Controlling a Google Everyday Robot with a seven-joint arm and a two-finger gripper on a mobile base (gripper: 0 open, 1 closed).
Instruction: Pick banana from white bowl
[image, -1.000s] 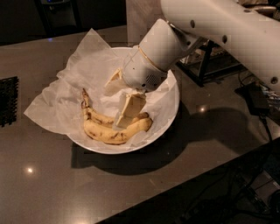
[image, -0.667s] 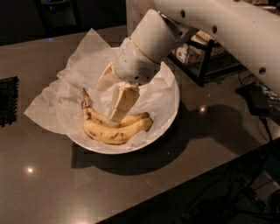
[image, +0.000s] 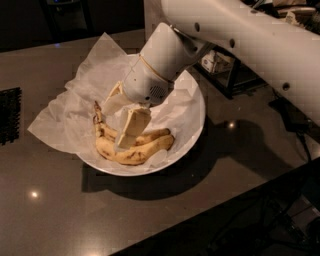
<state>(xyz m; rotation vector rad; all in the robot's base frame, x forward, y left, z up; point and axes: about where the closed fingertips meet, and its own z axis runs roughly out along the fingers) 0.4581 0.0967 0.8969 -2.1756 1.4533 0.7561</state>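
The banana, slim, brown-blotched and ending in a long, dark-tipped stem that points up toward the left, is seen lying in the lower left part of the white bowl, just left of the frame's centre. A plumper second banana is laid just in front of it, the two touching along their lengths. Both are bedded on crumpled white paper, which is draped over the bowl's left rim and onto the dark countertop.

The gripper is lowered into the bowl directly over the bananas. Its fingers are held spread: one finger is placed behind the task banana near the stem, while the other is set across the front, hiding the middle of both fruits. Whether either finger touches the fruit cannot be told.

The white robot arm is extended from the upper right corner down to the bowl. A black grid-like object is seen at the left edge, and a dark wire rack at the upper right.
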